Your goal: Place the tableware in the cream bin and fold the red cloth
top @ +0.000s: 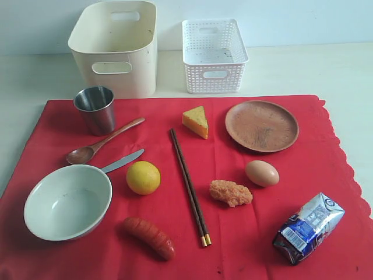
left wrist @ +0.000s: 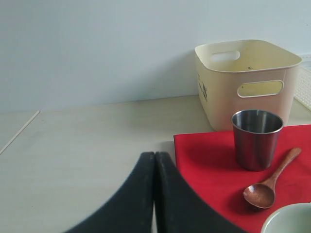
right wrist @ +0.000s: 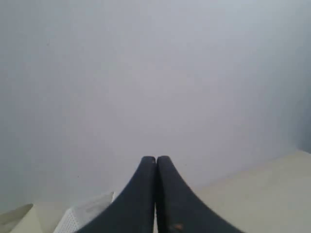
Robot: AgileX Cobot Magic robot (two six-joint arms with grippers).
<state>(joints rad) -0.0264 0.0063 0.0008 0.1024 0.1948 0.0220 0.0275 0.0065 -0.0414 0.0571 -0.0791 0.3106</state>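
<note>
A pale table (top: 35, 76) runs back to a plain wall. The red cloth (top: 245, 245) lies spread flat over most of it, and the cream bin (top: 140, 70) stands just behind the cloth's far left corner. On the cloth sit the pale bowl (top: 67, 201) at near left, the wooden plate (top: 261, 125) at far right, the steel cup (top: 96, 109) upright near the bin, the chopsticks (top: 189, 186) mid-cloth, then the wooden spoon (top: 105, 142) and table knife (top: 123, 161) between cup and bowl. My left gripper (left wrist: 154, 160) and my right gripper (right wrist: 156, 162) are both pressed closed, holding nothing.
</note>
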